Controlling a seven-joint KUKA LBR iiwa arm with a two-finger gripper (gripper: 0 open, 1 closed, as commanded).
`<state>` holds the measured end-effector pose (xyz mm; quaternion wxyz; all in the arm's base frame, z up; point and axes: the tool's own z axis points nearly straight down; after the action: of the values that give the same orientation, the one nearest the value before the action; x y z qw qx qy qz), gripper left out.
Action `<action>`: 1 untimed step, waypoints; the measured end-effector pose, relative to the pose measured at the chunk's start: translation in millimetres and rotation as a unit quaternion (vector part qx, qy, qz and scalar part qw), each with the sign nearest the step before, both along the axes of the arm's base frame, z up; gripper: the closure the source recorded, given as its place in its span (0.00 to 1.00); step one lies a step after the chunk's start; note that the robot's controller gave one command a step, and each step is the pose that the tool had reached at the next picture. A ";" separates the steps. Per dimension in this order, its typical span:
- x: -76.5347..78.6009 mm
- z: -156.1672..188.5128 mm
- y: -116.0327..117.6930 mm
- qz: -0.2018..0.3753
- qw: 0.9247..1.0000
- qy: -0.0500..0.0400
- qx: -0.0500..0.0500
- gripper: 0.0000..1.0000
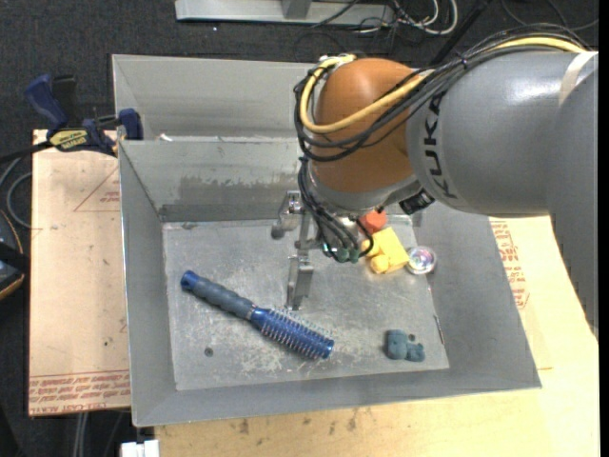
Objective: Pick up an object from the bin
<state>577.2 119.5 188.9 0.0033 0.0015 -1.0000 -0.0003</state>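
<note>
The gripper (298, 291) is hanging low over the middle of the grey metal bin (143, 255), close to the bristle end of a blue hairbrush (255, 316) lying slantwise on the floor. Whether the gripper is standing wide or narrow cannot be told. A yellow block (388, 253) is lying nearby.

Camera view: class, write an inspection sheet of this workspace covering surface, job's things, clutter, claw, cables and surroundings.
Surface: grey metal bin, floor scuffed and dusty.
Job's things: blue hairbrush lying flat at front left; yellow block, shiny round piece, blue-grey lump on the right.
Clutter: blue-handled clamp at the bin's back left corner.
Claw: claw hangs over the floor just behind the hairbrush, nothing seen in it.
Cables: yellow and black cables loop over the arm's orange cover.
Surroundings: dark floor with loose wires behind the bin.
</note>
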 end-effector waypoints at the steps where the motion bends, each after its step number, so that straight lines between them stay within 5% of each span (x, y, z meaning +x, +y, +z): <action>1: -11.5 -116.1 -3.2 0.108 0.994 -0.011 0.002 0.00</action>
<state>565.8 116.3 72.7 -0.0075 0.1096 -0.9939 -0.0022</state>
